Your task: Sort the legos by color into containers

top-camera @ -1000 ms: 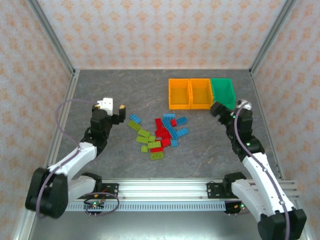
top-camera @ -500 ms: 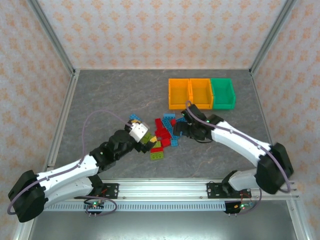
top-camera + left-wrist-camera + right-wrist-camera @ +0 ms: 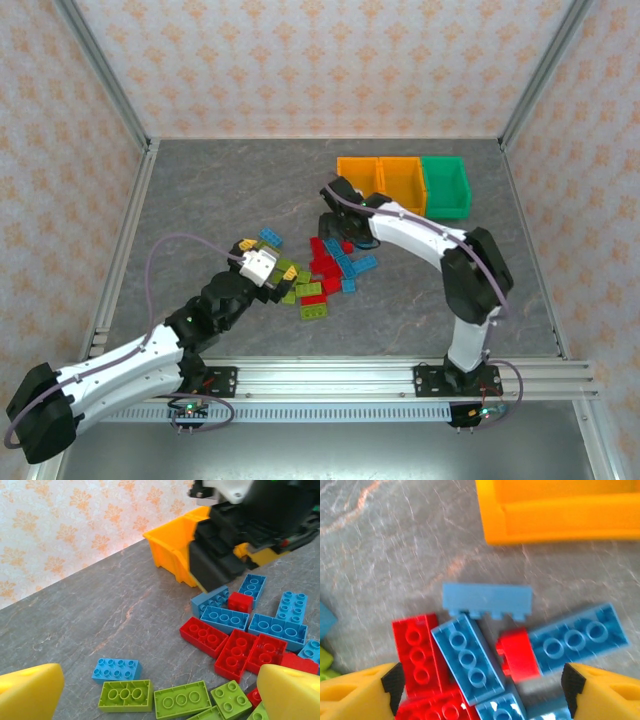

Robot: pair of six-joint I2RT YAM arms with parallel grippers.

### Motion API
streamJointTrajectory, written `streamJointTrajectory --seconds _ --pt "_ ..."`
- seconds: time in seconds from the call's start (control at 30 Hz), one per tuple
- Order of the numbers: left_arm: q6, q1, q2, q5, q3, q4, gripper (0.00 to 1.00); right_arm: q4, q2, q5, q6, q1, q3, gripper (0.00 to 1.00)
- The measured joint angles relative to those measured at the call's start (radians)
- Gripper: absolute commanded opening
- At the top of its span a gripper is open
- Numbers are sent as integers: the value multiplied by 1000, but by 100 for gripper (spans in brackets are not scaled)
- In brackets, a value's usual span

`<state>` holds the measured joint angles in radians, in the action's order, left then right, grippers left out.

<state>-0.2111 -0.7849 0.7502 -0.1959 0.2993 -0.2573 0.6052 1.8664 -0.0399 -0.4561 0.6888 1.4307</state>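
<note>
Desk [image 3: 220,190]: grey, walled in. Containers [image 3: 381,185]: 2 orange + 1 green, joined row nr far edge, right of ctr. Legos [image 3: 325,270]: blue/red/lime heap at desk ctr, just nearer than bins. L claw [image 3: 266,258]: jaws wide apart, raised at heap's left side by lime bricks. R claw [image 3: 338,222]: jaws apart over blue + red bricks at heap's far end, beside left orange bin.

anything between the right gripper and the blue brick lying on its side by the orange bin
Nothing visible. The right gripper is open, and the blue brick lies uncovered, just short of the orange bin.
</note>
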Motion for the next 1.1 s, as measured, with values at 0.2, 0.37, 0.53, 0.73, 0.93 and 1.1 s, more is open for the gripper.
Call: streamJointTrajectory --seconds 0.2,0.37,0.53,0.73,0.93,1.1 --pt "0 0 28 -5 0 0 100 4 139 49 -50 0 86 91" --pt "0 0 42 -15 0 0 100 8 208 77 -69 0 112 80" --pt "0 0 49 -15 0 0 100 7 217 87 -74 0 131 65" --pt "0 0 58 5 0 0 100 -31 204 90 -82 -3 121 51" --pt "0 0 58 32 0 0 100 -68 82 95 -80 -5 11 52" --pt "0 0 58 31 0 0 100 -81 -47 103 -57 -5 -50 70"
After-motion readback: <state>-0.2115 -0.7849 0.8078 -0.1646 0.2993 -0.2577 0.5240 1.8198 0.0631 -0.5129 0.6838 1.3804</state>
